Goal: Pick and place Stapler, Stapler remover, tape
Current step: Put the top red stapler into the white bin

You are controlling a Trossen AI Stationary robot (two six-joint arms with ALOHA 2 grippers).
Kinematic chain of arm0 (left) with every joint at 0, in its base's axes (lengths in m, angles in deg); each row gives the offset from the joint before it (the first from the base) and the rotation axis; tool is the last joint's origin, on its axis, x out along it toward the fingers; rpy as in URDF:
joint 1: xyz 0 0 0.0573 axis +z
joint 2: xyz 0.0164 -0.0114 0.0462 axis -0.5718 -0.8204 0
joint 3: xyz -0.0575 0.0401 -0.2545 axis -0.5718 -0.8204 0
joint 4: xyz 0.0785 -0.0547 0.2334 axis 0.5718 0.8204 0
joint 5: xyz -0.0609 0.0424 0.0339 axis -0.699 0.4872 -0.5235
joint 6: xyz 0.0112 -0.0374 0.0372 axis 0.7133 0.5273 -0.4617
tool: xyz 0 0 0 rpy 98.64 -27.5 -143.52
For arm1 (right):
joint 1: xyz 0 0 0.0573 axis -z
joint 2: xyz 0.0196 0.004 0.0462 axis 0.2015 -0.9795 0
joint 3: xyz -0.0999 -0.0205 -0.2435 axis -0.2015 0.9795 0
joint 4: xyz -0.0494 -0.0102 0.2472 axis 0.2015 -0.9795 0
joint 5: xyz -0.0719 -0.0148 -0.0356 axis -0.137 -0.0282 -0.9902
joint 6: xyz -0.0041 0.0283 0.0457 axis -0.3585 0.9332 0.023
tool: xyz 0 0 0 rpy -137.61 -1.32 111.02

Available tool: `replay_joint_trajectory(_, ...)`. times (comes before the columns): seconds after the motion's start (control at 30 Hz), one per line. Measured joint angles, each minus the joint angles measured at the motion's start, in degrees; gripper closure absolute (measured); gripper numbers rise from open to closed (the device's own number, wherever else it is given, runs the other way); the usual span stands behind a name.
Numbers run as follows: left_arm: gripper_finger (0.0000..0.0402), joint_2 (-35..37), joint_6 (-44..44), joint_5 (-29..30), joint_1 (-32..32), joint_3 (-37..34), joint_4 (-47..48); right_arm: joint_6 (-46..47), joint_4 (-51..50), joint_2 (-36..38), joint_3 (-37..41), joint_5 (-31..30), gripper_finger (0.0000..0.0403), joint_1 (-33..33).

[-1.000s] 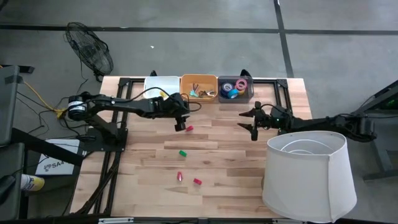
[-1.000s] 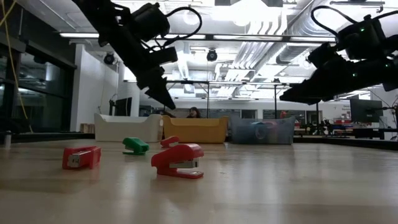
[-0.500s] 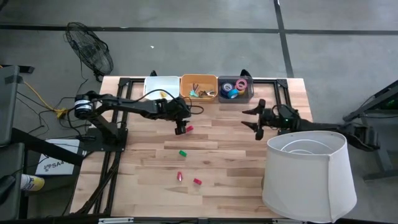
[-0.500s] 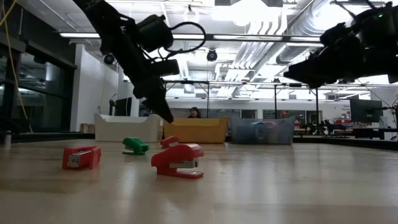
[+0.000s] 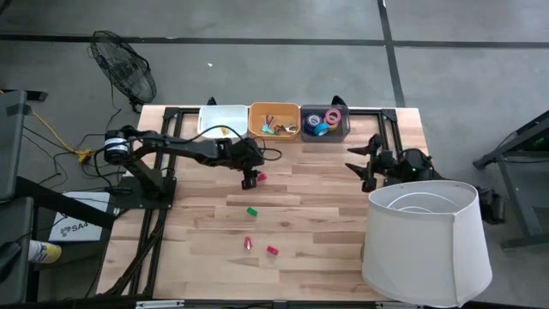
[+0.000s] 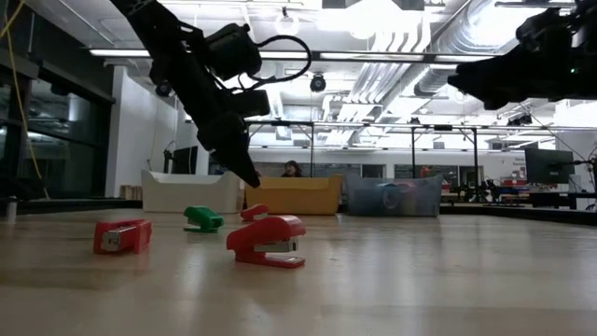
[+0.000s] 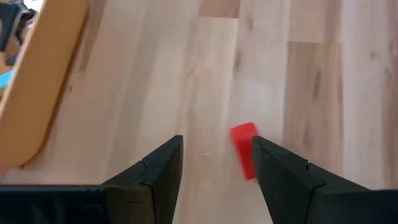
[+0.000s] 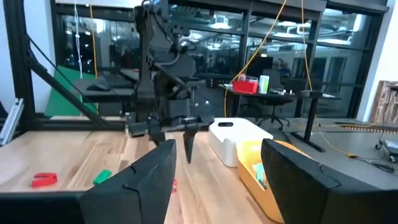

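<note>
Left gripper (image 5: 250, 179) hovers open beside a red stapler (image 5: 262, 177); right gripper (image 5: 371, 163) open.

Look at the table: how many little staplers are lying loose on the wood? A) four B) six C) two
A, the high view shows three red staplers and one green stapler on the table.
</note>
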Motion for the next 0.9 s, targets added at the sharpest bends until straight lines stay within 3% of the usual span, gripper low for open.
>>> replay_joint_trajectory(0.17,0.0215,0.0,2.5,1.7,-2.6,0.0,0.0,0.2,-4.4,5.2,0.0,0.0,0.0176,0.0)
replay_joint_trajectory(0.4,0.0215,-2.1,7.2,8.7,-5.7,0.1,-0.6,0.3,-6.2,4.9,0.0,0.0,0.0176,0.0)
replay_joint_trajectory(0.63,0.0215,-6.0,8.9,7.5,-5.5,0.0,-2.6,5.9,-10.1,4.7,0.0,0.2,0.0176,0.0)
replay_joint_trajectory(0.9,0.0215,-6.7,8.8,7.4,-5.6,0.0,-3.2,5.7,-10.4,4.6,0.0,-0.4,0.0176,0.0)
